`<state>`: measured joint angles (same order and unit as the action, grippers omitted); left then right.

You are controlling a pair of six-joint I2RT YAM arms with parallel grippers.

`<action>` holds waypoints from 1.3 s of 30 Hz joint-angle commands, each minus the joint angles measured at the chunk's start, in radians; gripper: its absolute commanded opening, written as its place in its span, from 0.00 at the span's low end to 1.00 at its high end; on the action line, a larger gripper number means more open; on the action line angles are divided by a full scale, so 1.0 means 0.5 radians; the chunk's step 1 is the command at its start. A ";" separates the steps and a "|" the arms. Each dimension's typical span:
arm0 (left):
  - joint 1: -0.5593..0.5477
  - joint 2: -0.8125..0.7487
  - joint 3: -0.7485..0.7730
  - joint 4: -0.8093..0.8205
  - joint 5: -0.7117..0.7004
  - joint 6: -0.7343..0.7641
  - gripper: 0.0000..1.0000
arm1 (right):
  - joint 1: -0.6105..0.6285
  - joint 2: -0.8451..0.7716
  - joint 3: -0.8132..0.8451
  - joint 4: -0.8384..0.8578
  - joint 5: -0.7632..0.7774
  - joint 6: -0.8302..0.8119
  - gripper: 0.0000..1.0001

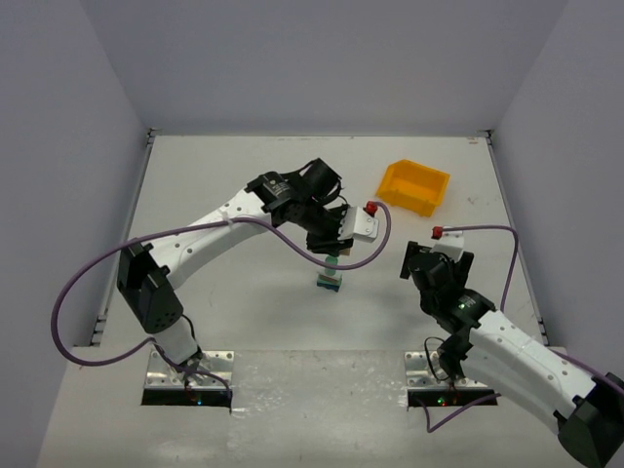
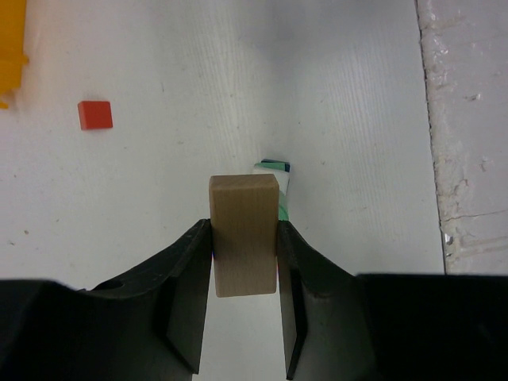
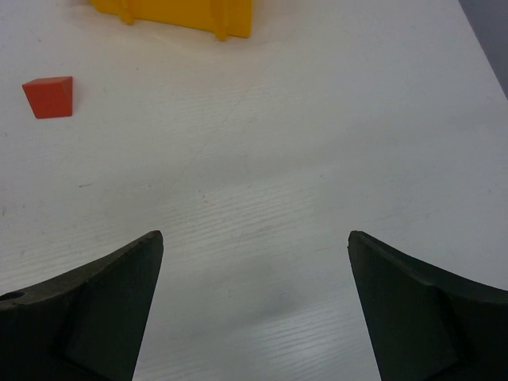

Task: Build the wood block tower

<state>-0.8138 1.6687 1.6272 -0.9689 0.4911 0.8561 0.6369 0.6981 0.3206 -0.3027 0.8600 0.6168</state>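
The wood block tower point(image 1: 330, 280) is a short stack in the middle of the table, with green, blue and pale blocks showing. My left gripper point(image 1: 334, 251) hangs just above it, shut on an upright tan block point(image 2: 242, 206). In the left wrist view the gripper point(image 2: 244, 238) holds the tan block in front of the stack's green and blue top point(image 2: 274, 167). A loose red block point(image 2: 95, 115) lies flat on the table to the side; it also shows in the right wrist view point(image 3: 49, 97). My right gripper point(image 1: 424, 261) is open wide and empty point(image 3: 254, 238) over bare table.
A yellow plastic bin point(image 1: 414, 187) stands at the back right and shows at the edge of both wrist views point(image 2: 9, 48) point(image 3: 182, 12). Purple cables loop from both arms. A rough strip runs off to the right of the stack in the left wrist view.
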 commanded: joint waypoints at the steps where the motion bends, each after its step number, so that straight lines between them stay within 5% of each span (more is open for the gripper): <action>1: -0.044 -0.067 -0.030 0.069 -0.109 -0.008 0.00 | -0.007 -0.018 0.080 0.002 0.106 0.054 0.99; 39: -0.131 0.058 -0.098 0.003 -0.209 0.074 0.00 | -0.006 0.038 0.085 -0.063 0.254 0.126 0.99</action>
<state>-0.8666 1.7058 1.5817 -0.9786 0.3832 0.8818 0.6369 0.7105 0.3298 -0.3454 0.9382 0.6539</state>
